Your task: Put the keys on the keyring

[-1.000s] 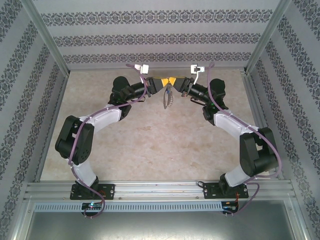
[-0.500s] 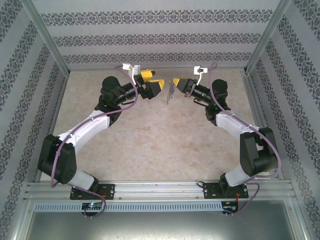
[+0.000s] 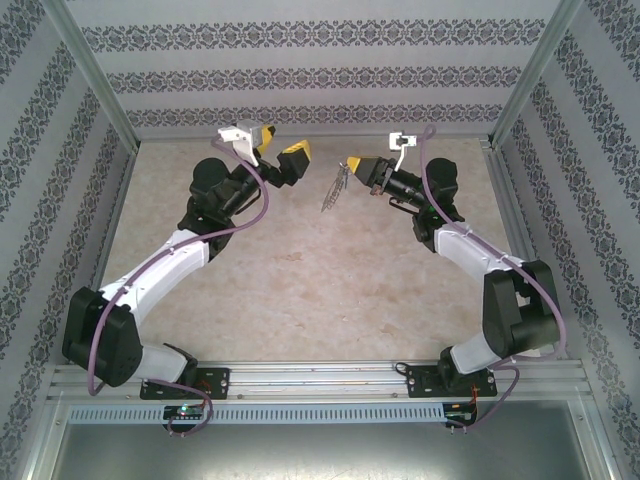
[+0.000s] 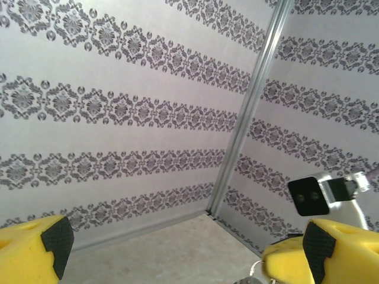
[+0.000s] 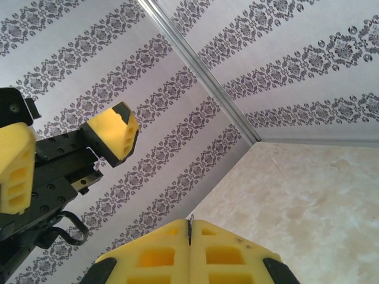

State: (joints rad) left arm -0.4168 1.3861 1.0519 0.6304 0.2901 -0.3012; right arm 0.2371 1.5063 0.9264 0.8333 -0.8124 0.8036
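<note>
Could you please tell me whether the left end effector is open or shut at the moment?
Open: the left end effector has its yellow fingers spread wide apart.

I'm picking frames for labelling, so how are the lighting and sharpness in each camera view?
Top external: flat, even light, no hard shadows or glare; the keyring dangling from the right tool is too small to resolve its links. Left wrist: wallpaper crisp, the left tool slightly soft at its fingers. Right wrist: evenly lit, wallpaper sharp, no glare.

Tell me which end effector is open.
The left end effector: its jaws stand wide apart and empty. The right end effector is shut on the hanging keyring.
</note>
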